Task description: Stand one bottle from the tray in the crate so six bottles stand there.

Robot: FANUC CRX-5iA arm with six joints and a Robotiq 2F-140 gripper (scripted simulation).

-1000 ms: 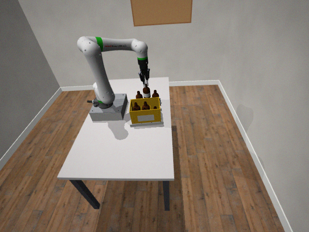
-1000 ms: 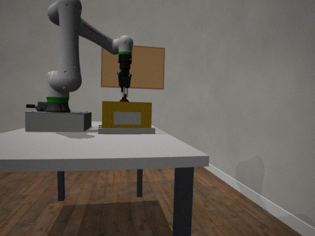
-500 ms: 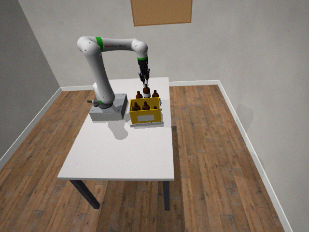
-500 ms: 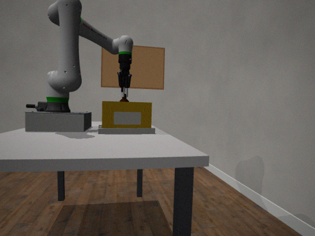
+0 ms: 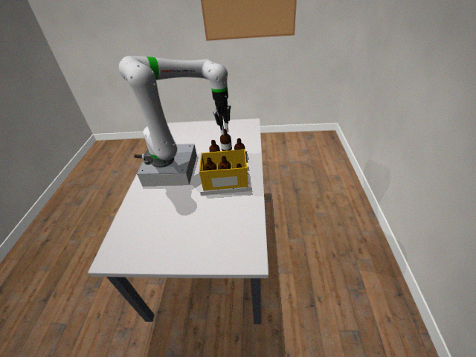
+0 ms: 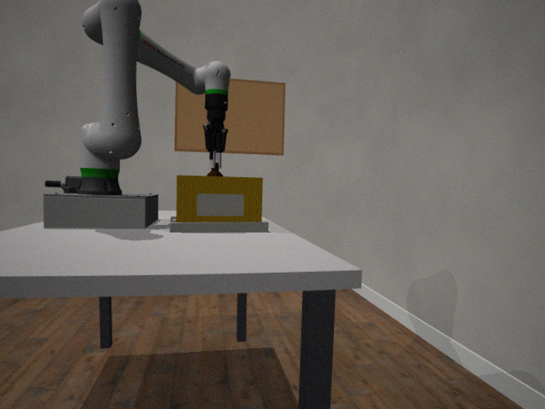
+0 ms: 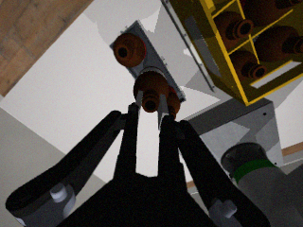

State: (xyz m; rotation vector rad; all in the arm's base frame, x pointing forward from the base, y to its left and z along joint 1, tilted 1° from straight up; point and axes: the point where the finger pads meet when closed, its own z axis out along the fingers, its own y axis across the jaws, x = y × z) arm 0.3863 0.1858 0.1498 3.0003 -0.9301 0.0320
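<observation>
My gripper (image 5: 224, 129) is shut on the neck of a brown bottle (image 5: 224, 140) with a white label and holds it upright, a little above the grey tray (image 7: 148, 57) behind the yellow crate (image 5: 223, 175). In the wrist view the fingers clamp the held bottle's neck (image 7: 151, 94). Two more brown bottles (image 5: 213, 146) (image 5: 239, 144) stand on the tray to either side of it. The crate holds several brown bottles (image 5: 224, 163) in its cells (image 7: 246, 43). From the front, only the held bottle's top (image 6: 215, 171) shows above the crate (image 6: 219, 198).
The crate sits on a grey base plate (image 6: 218, 227) on the white table. The robot's grey pedestal (image 5: 166, 169) stands just left of the crate. The table's right edge runs close beside the crate and tray.
</observation>
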